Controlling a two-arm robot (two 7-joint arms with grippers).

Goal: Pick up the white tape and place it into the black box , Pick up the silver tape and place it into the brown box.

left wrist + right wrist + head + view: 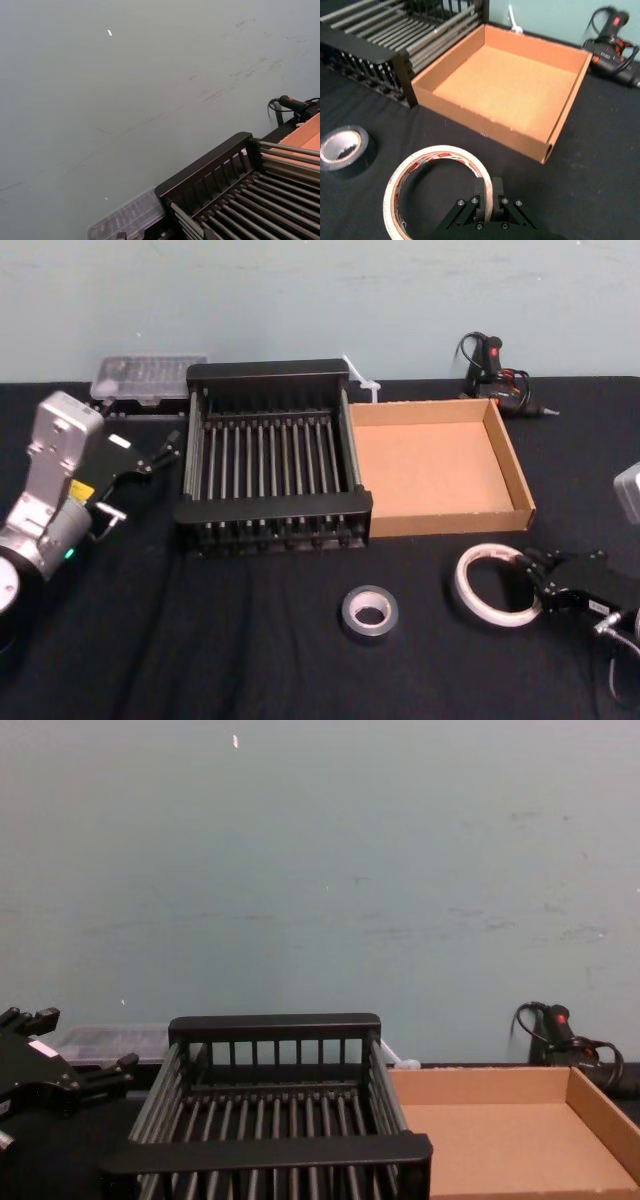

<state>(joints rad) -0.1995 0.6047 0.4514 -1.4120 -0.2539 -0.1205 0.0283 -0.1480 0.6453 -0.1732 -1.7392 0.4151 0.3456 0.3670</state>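
Head view: on the black-clothed desk (250,650) below a pale wall (300,300), the right tool (530,575) pinches the white tape (465,590) before the brown box (450,520) (silver tape (347,612) lies nearby). Chest view: the left tool (90,1040) spreads wide beside the black box (270,1152).

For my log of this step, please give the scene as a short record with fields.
white tape: gripped at its rim by right end effector, outside both boxes
silver tape: flat on table, in front of black box
black box: empty
brown box: empty
left end effector: open, left of black box
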